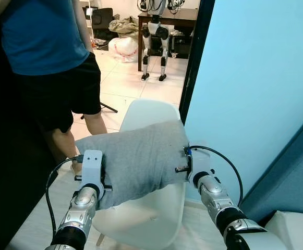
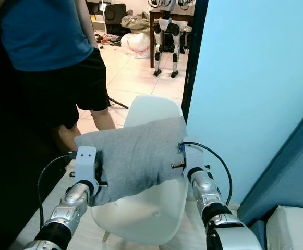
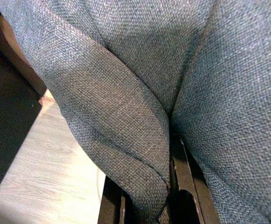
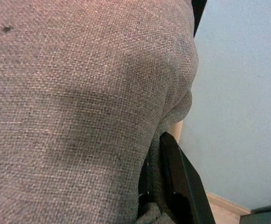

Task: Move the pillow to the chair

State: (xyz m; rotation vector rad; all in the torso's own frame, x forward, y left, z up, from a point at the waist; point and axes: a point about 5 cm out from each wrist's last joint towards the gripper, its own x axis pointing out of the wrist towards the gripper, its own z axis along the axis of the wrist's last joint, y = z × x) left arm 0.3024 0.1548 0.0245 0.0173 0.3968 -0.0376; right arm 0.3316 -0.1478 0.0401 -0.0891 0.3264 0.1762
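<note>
Beside the blue wall, the white chair (image 1: 141,213) at lower centre waits while left gripper (image 1: 100,179) and right gripper (image 1: 185,167) pinch the grey pillow (image 1: 135,159) above its seat, not yet lowered.

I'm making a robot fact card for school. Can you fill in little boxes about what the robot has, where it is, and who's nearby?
Held thing: grey pillow, lifted in the air
Left claw: shut on the pillow's left end
Right claw: shut on the pillow's right end
Under the pillow: white chair, seat bare
Pillow touching chair seat: no, held above it
Nearby: a person standing left of the chair
Right side: light blue wall
Far back: another robot by a dark table
</note>
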